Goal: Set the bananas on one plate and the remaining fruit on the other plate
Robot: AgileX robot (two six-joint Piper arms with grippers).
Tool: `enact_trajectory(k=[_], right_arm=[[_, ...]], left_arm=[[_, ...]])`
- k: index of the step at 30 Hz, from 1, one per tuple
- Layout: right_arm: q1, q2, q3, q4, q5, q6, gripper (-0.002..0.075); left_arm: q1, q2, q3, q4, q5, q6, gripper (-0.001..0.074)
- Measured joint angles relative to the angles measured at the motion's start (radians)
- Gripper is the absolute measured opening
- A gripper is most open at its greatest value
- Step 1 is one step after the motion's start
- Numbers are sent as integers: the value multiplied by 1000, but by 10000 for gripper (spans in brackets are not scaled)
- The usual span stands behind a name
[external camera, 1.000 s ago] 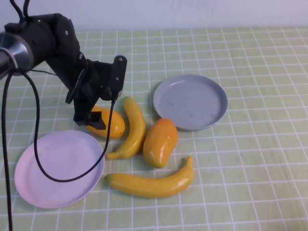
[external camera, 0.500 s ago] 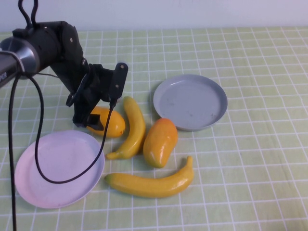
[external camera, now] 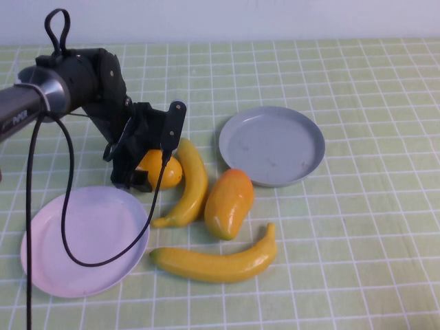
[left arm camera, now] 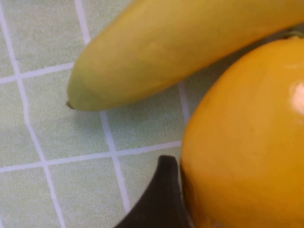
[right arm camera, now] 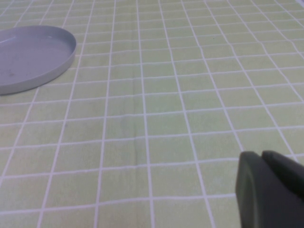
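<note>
My left gripper [external camera: 146, 170] is shut on a small orange-yellow mango [external camera: 163, 169], between the pale pink plate [external camera: 82, 237] and a banana [external camera: 190, 180]. In the left wrist view the mango [left arm camera: 247, 142] fills the space beside one dark finger [left arm camera: 159, 202], with the banana's tip [left arm camera: 142, 61] close by. A second mango [external camera: 229, 203] with a redder end lies in the middle of the table. A second banana [external camera: 216, 261] lies nearer the front. The grey-blue plate [external camera: 271, 146] holds nothing. My right gripper [right arm camera: 268, 190] is shut, over bare cloth, and is out of the high view.
The table has a green checked cloth. A black cable [external camera: 65, 227] hangs from the left arm across the pink plate. The grey plate's edge shows in the right wrist view [right arm camera: 28, 57].
My left gripper has closed in on the small mango and shifted slightly right. The mango now looks rounder and sits closer to the banana. The other fruit has not moved.
</note>
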State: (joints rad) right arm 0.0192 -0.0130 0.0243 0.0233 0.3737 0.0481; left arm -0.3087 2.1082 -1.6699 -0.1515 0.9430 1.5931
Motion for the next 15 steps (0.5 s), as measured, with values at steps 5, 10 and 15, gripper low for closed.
enact_trajectory(k=[5, 10, 15], right_arm=[[0, 0, 0, 0, 0, 0, -17], [0, 0, 0, 0, 0, 0, -17], [0, 0, 0, 0, 0, 0, -17]], left_arm=[[0, 2, 0, 0, -1, 0, 542], [0, 2, 0, 0, 7, 0, 542], [0, -33, 2, -28, 48, -48, 542]])
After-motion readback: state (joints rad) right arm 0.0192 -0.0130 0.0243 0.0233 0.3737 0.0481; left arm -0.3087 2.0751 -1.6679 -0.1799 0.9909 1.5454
